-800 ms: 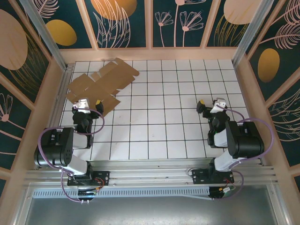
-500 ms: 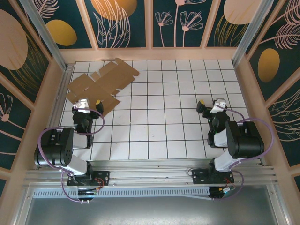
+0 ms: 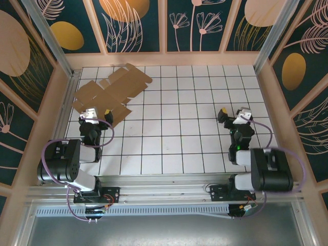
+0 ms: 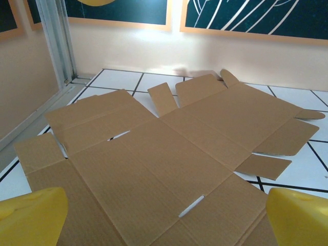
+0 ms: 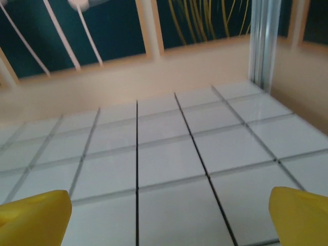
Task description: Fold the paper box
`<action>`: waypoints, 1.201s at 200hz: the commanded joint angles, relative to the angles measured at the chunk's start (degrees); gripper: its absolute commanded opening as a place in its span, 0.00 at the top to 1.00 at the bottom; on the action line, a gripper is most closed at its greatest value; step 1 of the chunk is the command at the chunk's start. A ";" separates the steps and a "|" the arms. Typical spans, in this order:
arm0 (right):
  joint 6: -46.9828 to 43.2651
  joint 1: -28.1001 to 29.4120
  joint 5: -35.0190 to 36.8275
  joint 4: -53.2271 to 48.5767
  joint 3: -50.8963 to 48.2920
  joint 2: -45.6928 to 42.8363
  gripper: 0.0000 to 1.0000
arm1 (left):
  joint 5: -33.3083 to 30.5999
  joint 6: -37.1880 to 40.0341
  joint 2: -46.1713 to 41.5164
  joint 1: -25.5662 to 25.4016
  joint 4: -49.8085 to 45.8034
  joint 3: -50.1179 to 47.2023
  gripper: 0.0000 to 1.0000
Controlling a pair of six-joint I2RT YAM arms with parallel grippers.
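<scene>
The paper box [image 3: 110, 92] is a flat brown cardboard blank with several flaps, lying unfolded in the table's far left corner. From the left wrist its creased panels [image 4: 169, 154] spread out just ahead. My left gripper [image 3: 97, 114] sits at the blank's near edge, open, with its yellow fingertips [image 4: 31, 215] wide apart over the cardboard and nothing between them. My right gripper [image 3: 233, 114] hovers open over bare tiles on the right side, far from the box. Its yellow fingertips [image 5: 33, 215] frame nothing but white tiles.
The white gridded table [image 3: 179, 118] is walled by beige panels [image 3: 164, 57] at the back and sides. An aluminium post [image 4: 56, 41] stands close to the box's left. Open tiles stretch between the two arms.
The right arm has swung: its wrist and gripper shifted slightly right and its elbow link moved toward the near edge. The left arm and the cardboard have stayed put.
</scene>
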 commanded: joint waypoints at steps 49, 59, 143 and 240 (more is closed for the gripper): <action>19.10 14.38 -4.95 -50.00 19.41 -20.58 0.01 | -22.28 -21.32 -18.24 0.29 -39.60 12.48 0.01; 19.38 18.38 -7.16 -50.58 22.02 -18.96 0.01 | -22.77 -29.79 -18.88 0.26 -48.49 16.57 0.01; 16.90 41.71 -17.37 -61.52 48.42 7.67 0.01 | -1.04 -61.21 -0.44 9.53 -66.37 34.01 0.03; 13.46 42.80 -14.85 -62.54 51.86 14.47 0.01 | 12.44 -83.05 -0.08 -0.03 -79.39 28.38 0.28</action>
